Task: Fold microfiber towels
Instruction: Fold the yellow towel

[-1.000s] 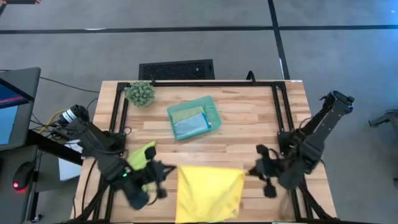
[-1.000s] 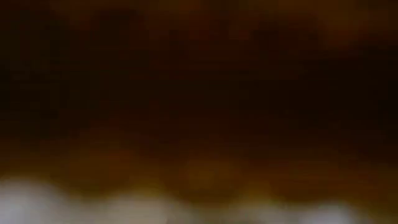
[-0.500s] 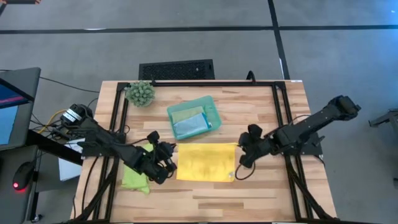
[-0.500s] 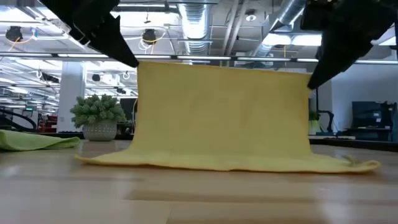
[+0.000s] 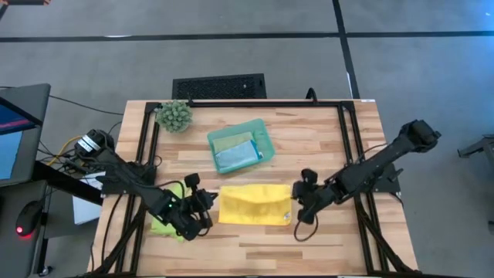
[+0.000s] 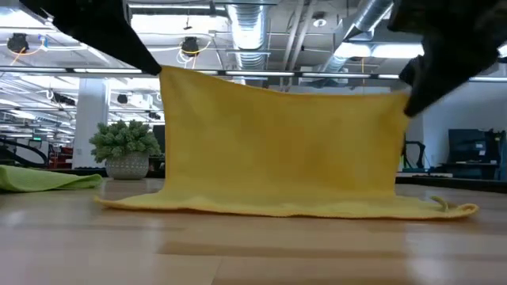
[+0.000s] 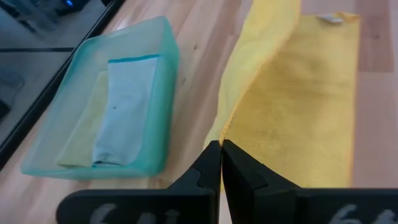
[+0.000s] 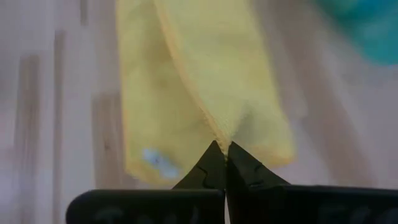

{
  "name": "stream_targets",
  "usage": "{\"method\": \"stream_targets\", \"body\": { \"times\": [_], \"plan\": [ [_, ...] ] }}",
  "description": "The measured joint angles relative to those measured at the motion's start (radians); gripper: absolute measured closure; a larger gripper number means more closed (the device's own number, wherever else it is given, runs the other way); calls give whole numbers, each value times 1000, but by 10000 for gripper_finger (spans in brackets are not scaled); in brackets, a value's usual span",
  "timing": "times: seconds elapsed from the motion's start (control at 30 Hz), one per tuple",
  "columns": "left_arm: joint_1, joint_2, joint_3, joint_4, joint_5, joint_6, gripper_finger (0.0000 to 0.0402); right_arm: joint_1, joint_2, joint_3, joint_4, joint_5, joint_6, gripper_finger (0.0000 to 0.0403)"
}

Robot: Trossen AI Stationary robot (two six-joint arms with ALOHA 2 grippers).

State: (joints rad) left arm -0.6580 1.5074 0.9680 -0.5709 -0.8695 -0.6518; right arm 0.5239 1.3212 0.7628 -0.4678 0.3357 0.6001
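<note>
Both grippers pinch the yellow towel (image 5: 255, 205) at its raised corners: left gripper (image 5: 207, 202) and right gripper (image 5: 301, 199), lower edge on the table (image 5: 324, 139). Beside lies the lime green towel (image 5: 164, 224); farther back, the teal tray (image 5: 266, 143) holds folded towels.

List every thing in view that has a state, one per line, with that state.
yellow towel: half lifted by two corners, lower half flat on the table.
left gripper: shut on a yellow towel corner.
right gripper: shut on the opposite corner.
lime green towel: lying crumpled, unfolded, under the left arm.
light blue towel: folded, in the tray.
pale sage green towel: folded, in the tray.
teal tray: holds two towels.
</note>
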Motion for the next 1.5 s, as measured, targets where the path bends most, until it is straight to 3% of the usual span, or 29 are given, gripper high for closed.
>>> {"method": "stream_targets", "body": {
  "times": [0.33,0.43,0.6,0.7,0.9,1.07,1.17,1.37,1.5],
  "plan": [
    [32,0,-5,-32,31,-14,401,-17,167,10,-43,4,-17,386],
    [72,0,-6,-40,-36,-10,401,-60,169,29,-141,107,18,392],
    [149,0,-6,-41,-255,24,401,-121,140,93,-341,392,104,390],
    [201,0,-6,-47,-309,28,401,-161,123,111,-335,454,92,384],
    [233,0,-6,-55,-186,39,401,-186,127,109,-304,338,48,389],
    [188,0,-6,-74,-41,22,401,-118,167,110,-270,307,46,387],
    [157,1,-6,-67,47,17,401,-71,189,107,-243,228,44,384],
    [84,70,-7,-33,131,-14,401,10,287,111,-100,80,5,388],
    [46,128,-8,38,160,-3,401,47,352,131,-106,37,7,386]
  ]
}}
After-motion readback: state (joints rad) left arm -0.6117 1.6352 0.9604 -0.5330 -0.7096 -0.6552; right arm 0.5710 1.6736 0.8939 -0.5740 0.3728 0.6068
